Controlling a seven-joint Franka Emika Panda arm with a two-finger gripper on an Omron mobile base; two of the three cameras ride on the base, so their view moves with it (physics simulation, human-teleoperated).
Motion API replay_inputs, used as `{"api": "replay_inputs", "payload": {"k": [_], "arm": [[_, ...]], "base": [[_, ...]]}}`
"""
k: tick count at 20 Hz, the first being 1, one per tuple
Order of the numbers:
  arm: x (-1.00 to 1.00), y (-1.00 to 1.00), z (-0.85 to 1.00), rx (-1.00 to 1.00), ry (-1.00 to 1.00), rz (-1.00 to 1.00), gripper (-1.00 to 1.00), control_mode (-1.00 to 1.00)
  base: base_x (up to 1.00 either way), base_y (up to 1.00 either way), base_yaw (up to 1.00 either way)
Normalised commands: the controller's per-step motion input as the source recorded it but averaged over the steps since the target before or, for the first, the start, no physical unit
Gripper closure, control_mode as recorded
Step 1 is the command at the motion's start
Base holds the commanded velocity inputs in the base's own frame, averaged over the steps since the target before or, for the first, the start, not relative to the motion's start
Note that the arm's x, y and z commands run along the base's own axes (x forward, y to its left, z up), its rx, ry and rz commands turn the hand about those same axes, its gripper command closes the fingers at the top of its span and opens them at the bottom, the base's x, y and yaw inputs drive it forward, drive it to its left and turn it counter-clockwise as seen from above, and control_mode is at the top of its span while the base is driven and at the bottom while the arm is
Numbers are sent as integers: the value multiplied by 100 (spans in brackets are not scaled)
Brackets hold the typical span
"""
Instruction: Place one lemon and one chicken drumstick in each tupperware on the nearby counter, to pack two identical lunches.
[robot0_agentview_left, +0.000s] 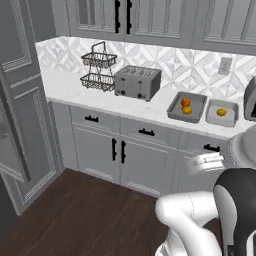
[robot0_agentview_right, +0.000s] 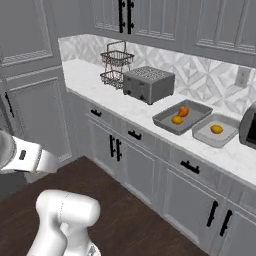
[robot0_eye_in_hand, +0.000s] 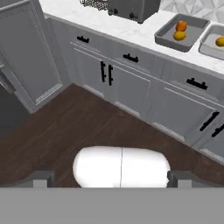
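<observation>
Two grey tupperware trays sit side by side on the white counter (robot0_agentview_left: 65, 87). The left tupperware (robot0_agentview_left: 197, 107) (robot0_agentview_right: 197, 118) (robot0_eye_in_hand: 168, 39) holds an orange-brown chicken drumstick (robot0_agentview_left: 185, 101) (robot0_agentview_right: 184, 111) (robot0_eye_in_hand: 181, 26) and a yellow lemon (robot0_agentview_left: 187, 110) (robot0_agentview_right: 177, 120) (robot0_eye_in_hand: 179, 35). Inside the right tupperware (robot0_agentview_left: 212, 116) (robot0_agentview_right: 205, 135) (robot0_eye_in_hand: 209, 46) lies one lemon (robot0_agentview_left: 221, 112) (robot0_agentview_right: 216, 129) (robot0_eye_in_hand: 220, 41). My gripper (robot0_eye_in_hand: 111, 179) is open and empty, its fingertips (robot0_eye_in_hand: 41, 178) wide apart. It hangs over the wooden floor, well short of the counter, facing the cabinet fronts.
A silver toaster (robot0_agentview_left: 137, 82) and a two-tier wire basket (robot0_agentview_left: 99, 70) stand left of the trays. A dark appliance (robot0_agentview_left: 250, 100) sits right of them. Tall grey cabinet doors (robot0_agentview_left: 20, 125) close off the left. Dark wood floor (robot0_agentview_left: 90, 210) lies before the cabinets.
</observation>
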Motion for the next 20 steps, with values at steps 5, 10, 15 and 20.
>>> {"api": "replay_inputs", "payload": {"k": [5,10,15,20], "arm": [[0,0,0,0,0,0,-100,100],[0,0,0,0,0,0,-100,100],[0,0,0,0,0,0,-100,100],[0,0,0,0,0,0,-100,100]], "base": [[-1,60,71],[39,57,60],[90,54,51],[100,77,42]]}}
